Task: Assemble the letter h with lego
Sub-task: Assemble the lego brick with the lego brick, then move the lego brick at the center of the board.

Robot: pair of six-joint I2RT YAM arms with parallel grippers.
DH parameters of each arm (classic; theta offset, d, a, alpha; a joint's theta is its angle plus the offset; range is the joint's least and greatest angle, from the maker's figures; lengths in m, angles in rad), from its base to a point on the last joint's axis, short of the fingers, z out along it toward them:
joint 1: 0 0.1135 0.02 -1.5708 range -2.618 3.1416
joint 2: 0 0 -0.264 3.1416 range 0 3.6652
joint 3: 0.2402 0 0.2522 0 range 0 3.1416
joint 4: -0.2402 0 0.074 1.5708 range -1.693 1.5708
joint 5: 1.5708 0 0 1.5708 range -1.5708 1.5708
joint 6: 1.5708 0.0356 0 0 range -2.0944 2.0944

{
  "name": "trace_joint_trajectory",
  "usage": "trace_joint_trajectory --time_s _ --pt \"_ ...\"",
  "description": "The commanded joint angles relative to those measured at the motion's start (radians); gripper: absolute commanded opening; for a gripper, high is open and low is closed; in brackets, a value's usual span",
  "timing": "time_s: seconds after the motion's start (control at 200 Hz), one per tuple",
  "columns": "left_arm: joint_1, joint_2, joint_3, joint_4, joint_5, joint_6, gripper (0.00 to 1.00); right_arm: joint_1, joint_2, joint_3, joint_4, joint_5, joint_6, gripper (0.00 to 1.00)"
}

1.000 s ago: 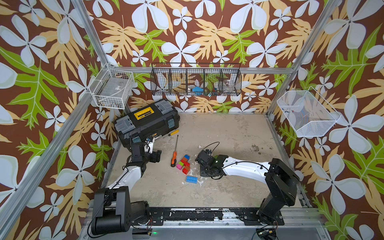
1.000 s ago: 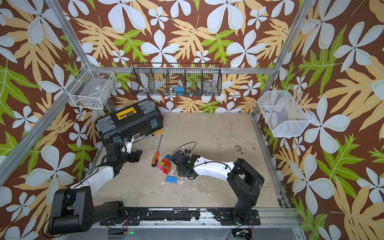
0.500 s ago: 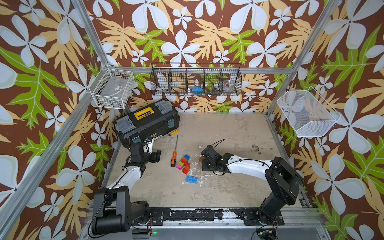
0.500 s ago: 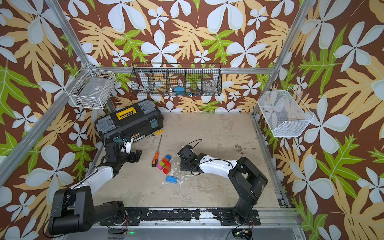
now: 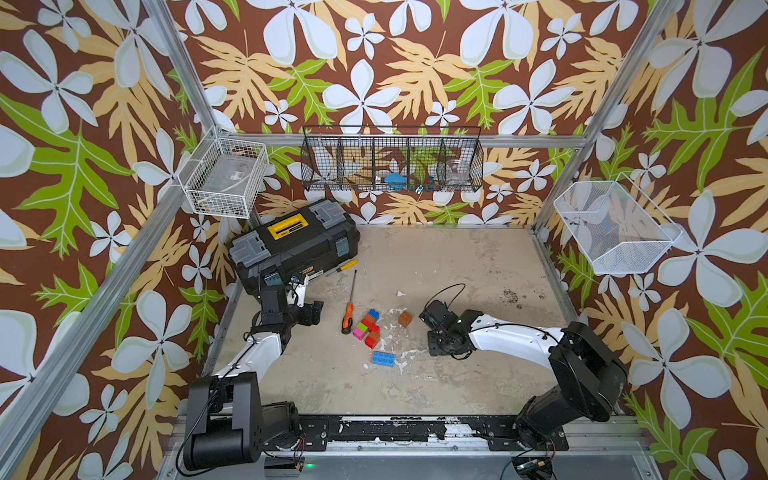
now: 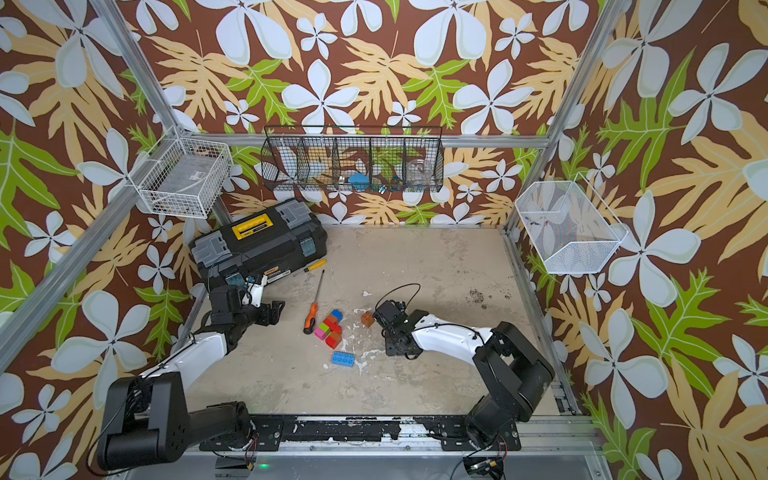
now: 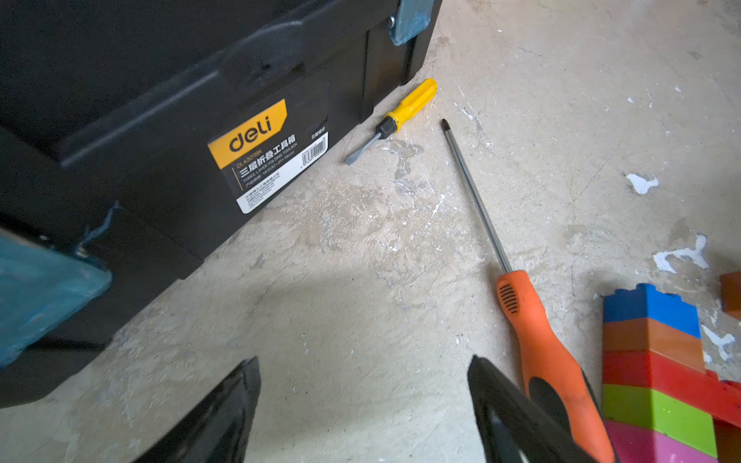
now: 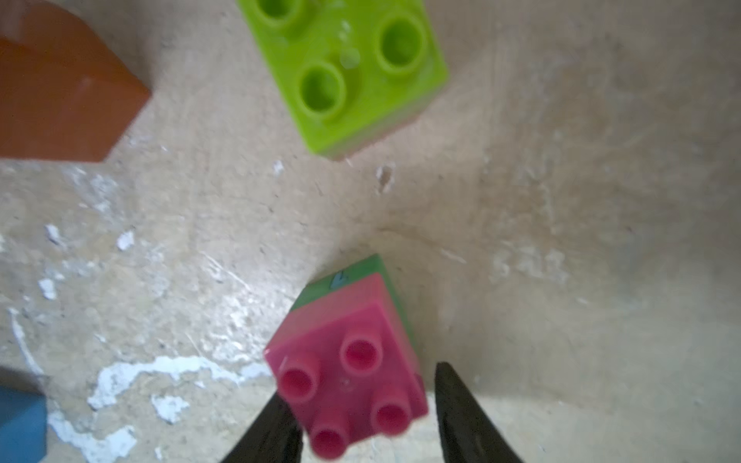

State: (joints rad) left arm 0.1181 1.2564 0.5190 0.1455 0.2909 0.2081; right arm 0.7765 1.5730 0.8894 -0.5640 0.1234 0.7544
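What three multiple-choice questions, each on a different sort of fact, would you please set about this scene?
1. Where is the orange-handled screwdriver relative to the joined bricks? A on top; B beside them, toward the left gripper; C underneath.
2. What colour is the long loose brick? A red; B green; C blue.
3. How do the left gripper's jaws stand? A wide apart, empty; B shut on a brick; C shut on the screwdriver.
B: both top views show it alongside, on that side. C: plainly blue. A: the left wrist view shows bare table between them.
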Motion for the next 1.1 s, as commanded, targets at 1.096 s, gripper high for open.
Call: trace_joint_trajectory --time_s 1.096 --pt "0.071 0.03 0.015 0.013 0.072 -0.045 0.87 0.273 0.259 0.301 0.11 -0.215 -0.761 0.65"
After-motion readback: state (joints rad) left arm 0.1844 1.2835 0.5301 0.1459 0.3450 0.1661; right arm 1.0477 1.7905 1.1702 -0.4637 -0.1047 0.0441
